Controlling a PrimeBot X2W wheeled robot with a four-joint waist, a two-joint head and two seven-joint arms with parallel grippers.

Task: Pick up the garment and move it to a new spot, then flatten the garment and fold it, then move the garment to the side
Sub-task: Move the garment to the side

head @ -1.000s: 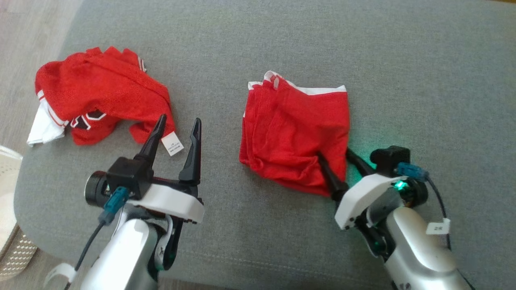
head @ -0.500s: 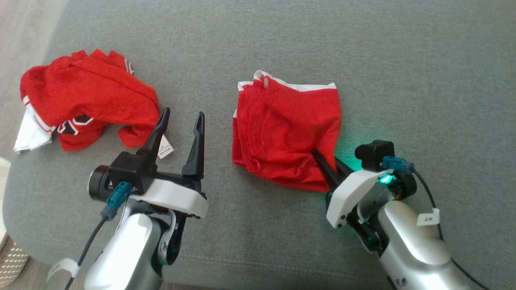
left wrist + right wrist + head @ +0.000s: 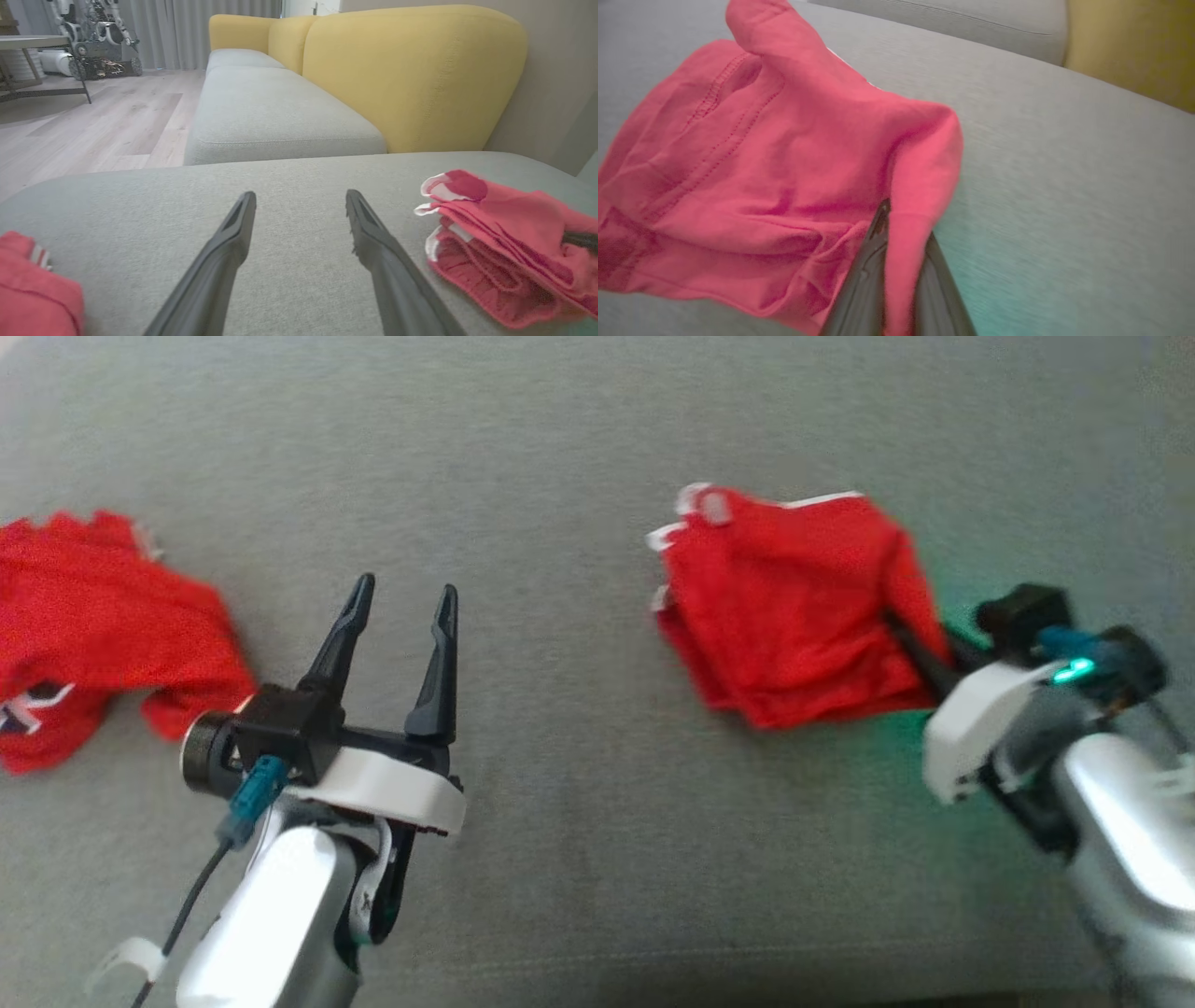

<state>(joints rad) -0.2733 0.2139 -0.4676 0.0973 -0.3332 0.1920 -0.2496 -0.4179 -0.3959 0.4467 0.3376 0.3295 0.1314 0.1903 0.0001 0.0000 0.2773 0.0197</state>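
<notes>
The garment (image 3: 103, 616), red with a bit of black-and-white print, lies crumpled at the far left of the grey cushion; its edge also shows in the left wrist view (image 3: 32, 289). My left gripper (image 3: 406, 586) hovers open and holds nothing, just right of the garment, its fingers (image 3: 224, 261) spread over bare cushion. My right gripper (image 3: 910, 635) is shut on the near right corner of a smaller folded red garment (image 3: 794, 607) with thin white edging. In the right wrist view a fold of that cloth (image 3: 761, 163) is pinched between the fingers (image 3: 864, 280).
Everything lies on a wide grey sofa cushion (image 3: 579, 821). A yellow backrest (image 3: 411, 74) and a second grey seat (image 3: 271, 116) stand beyond it. Wooden floor (image 3: 93, 121), a table and another machine are off to the far left in the left wrist view.
My right gripper has shut on the corner of the smaller red garment and dragged it right, away from the garment. The head view has shifted. The left gripper stays open.
</notes>
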